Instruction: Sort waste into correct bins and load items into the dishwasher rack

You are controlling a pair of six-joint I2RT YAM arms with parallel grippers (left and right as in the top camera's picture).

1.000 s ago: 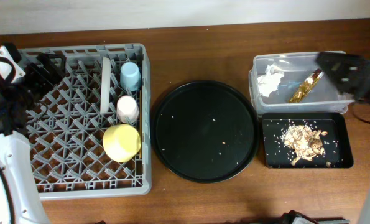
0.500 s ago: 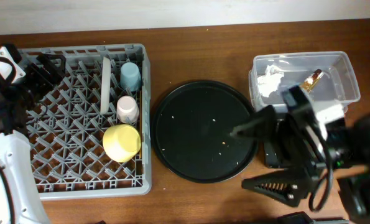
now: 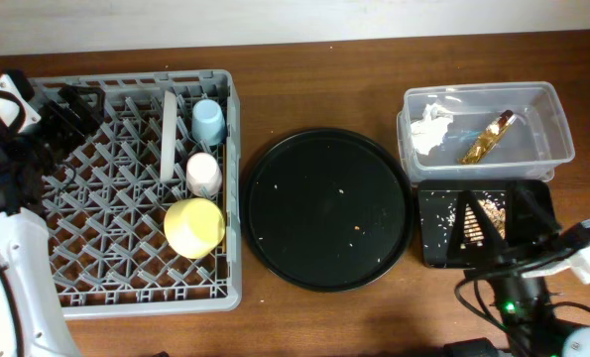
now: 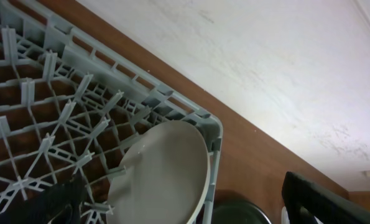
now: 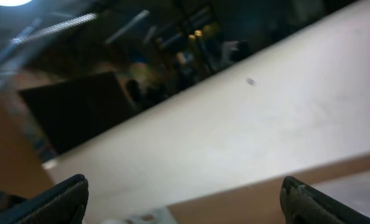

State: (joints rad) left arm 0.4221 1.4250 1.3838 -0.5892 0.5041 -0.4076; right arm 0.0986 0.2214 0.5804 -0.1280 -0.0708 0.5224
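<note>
Right claw (image 3: 501,220) gapes empty above the tray (image 3: 435,253) of scraps (image 3: 490,204) near the counter's right edge. Left claw (image 3: 68,111), likewise spread and empty, hovers over the rack (image 3: 136,296). Best lift straight up, not clipping the tray.

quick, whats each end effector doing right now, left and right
Left end effector: open, holding nothing.
Right end effector: open, holding nothing.
</note>
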